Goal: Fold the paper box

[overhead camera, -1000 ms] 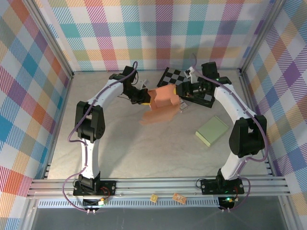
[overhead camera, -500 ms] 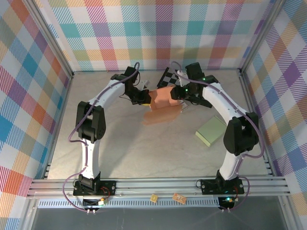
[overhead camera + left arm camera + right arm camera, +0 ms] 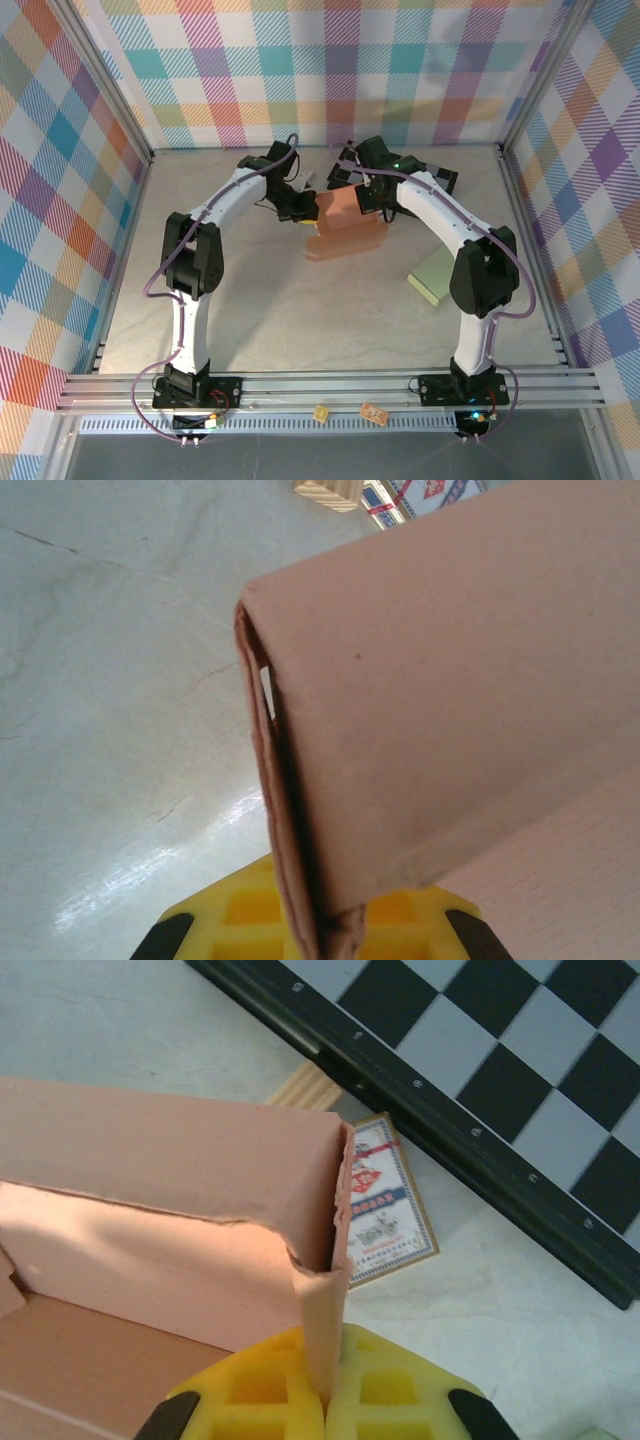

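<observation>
Right end effector (image 3: 325, 1395) has swung onto the box (image 3: 345, 212), clamping one wall; left end effector (image 3: 320, 930) grips the opposite wall. Opposed pulling could tear it.

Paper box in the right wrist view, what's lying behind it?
A small printed card pack and a wooden block, both partly covered by the box; past them, the checkerboard.

The right claw (image 3: 325, 1400) pinches the paper box (image 3: 170, 1190) wall (chessboard (image 3: 500, 1090) and card (image 3: 388, 1200) behind).
</observation>
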Controlling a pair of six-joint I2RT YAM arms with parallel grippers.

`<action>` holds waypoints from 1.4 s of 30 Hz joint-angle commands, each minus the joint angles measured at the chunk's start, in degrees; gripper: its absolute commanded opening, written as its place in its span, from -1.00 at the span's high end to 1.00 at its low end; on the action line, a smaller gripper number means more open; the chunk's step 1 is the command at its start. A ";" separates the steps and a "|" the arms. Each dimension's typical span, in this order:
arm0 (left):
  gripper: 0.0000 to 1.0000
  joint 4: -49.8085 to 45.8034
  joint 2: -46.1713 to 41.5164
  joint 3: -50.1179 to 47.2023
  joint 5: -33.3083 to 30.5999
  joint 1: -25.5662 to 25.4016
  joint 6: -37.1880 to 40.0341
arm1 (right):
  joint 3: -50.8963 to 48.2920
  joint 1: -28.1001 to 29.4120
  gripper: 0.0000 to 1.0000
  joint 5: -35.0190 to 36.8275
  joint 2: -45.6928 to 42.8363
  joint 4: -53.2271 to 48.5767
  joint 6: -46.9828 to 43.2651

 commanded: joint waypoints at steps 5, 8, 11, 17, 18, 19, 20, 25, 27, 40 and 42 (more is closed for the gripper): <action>1.00 -1.28 -2.77 1.92 0.33 -0.99 -0.14 | 2.89 0.69 0.78 5.39 1.62 -1.46 0.85; 1.00 -1.48 -2.86 1.91 0.11 -0.96 -0.14 | 4.04 0.79 0.50 5.96 2.40 -1.95 0.83; 1.00 -1.55 -2.90 2.04 0.09 -1.06 -0.14 | 4.72 0.83 0.50 6.91 3.05 -2.29 0.77; 1.00 -1.79 -3.14 2.02 -0.29 -1.17 -0.21 | 5.62 1.26 0.71 9.23 4.08 -3.29 0.92; 1.00 -1.97 -3.10 2.11 -0.57 -1.21 -0.26 | 5.70 1.39 0.80 10.19 4.26 -3.51 0.93; 1.00 -2.29 -3.07 2.27 -1.01 -1.20 -0.55 | 5.80 1.68 0.89 11.49 4.51 -3.78 0.88; 1.00 -2.57 -2.99 2.50 -1.18 -1.24 -0.66 | 6.16 1.89 0.95 12.72 4.77 -4.24 0.86; 1.00 -2.92 -3.17 3.01 -2.78 -1.69 -2.02 | 7.24 3.10 1.00 19.42 6.49 -6.28 1.55; 1.00 -3.05 -3.19 3.09 -3.46 -1.87 -2.46 | 7.43 3.34 1.00 21.23 6.81 -7.07 2.16; 1.00 -2.60 -3.75 1.61 -7.46 -1.96 -8.05 | 3.09 3.39 0.17 7.60 0.88 -3.91 3.56; 1.00 -2.70 -3.68 1.61 -7.48 -1.96 -8.32 | 2.06 3.34 0.15 6.11 0.88 -3.97 4.31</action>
